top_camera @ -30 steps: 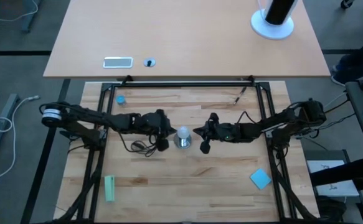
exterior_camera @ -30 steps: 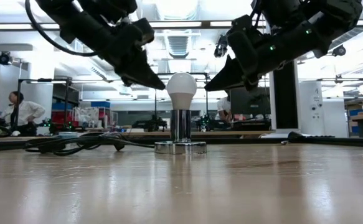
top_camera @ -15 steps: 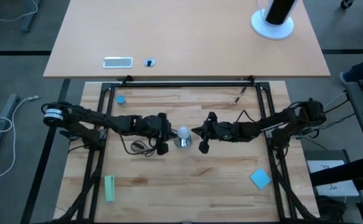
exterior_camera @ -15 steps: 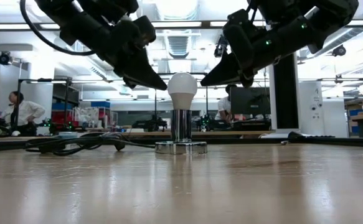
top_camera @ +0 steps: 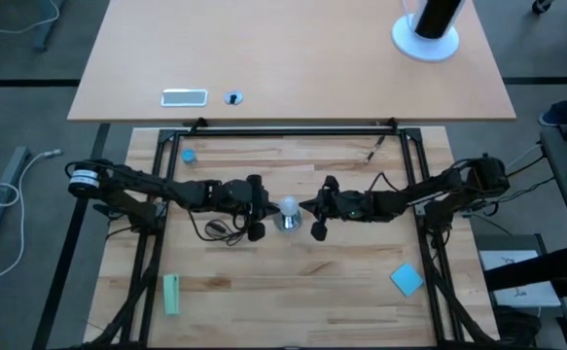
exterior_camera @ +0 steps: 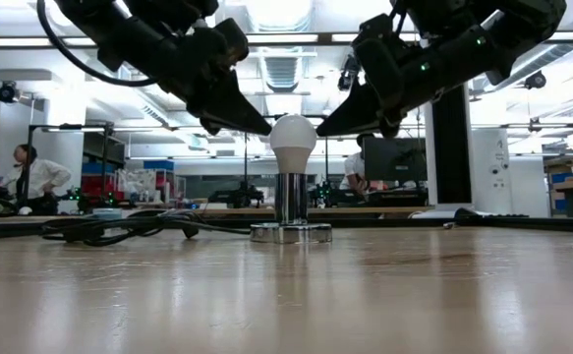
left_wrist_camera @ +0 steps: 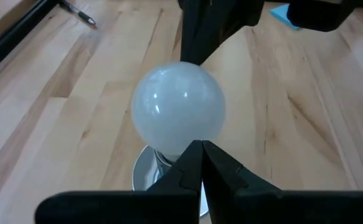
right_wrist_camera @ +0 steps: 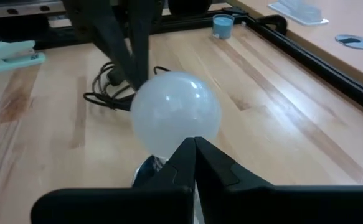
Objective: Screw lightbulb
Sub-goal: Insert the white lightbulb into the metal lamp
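Note:
The whitish lightbulb (top_camera: 288, 205) stands upright with its base in the round silver socket (exterior_camera: 290, 232), which rests on the wooden table at its middle. My left gripper (exterior_camera: 264, 130) is shut, with its tips at the left side of the bulb's head. My right gripper (exterior_camera: 322, 131) is shut, with its tips at the right side of the bulb's head. Both slant down toward the bulb. The bulb also shows in the left wrist view (left_wrist_camera: 178, 106) and the right wrist view (right_wrist_camera: 175, 112). My left gripper touches the left side of the bulb's rounded head (exterior_camera: 273, 138) with its shut fingertips (left_wrist_camera: 200, 155), coming from the table's left and slanting down. The bulb stays upright in the socket. My right gripper meets the right side of the head (exterior_camera: 313, 140) with its shut fingertips (right_wrist_camera: 192, 152), coming from the table's right and slanting down. The low view shows no gap there.
The socket's black cord (top_camera: 215, 229) lies coiled to the left of the socket. A green object (top_camera: 171, 294) lies at the near left, a blue block (top_camera: 407, 280) at the near right, a blue cap (top_camera: 188, 156) at the far left. A black frame rail (top_camera: 293, 131) runs along the far side.
My left gripper has gone toward the table's right until its shut tips met the bulb's head. The bulb and socket have slid a little toward the right, still upright. My right gripper has edged toward the bulb.

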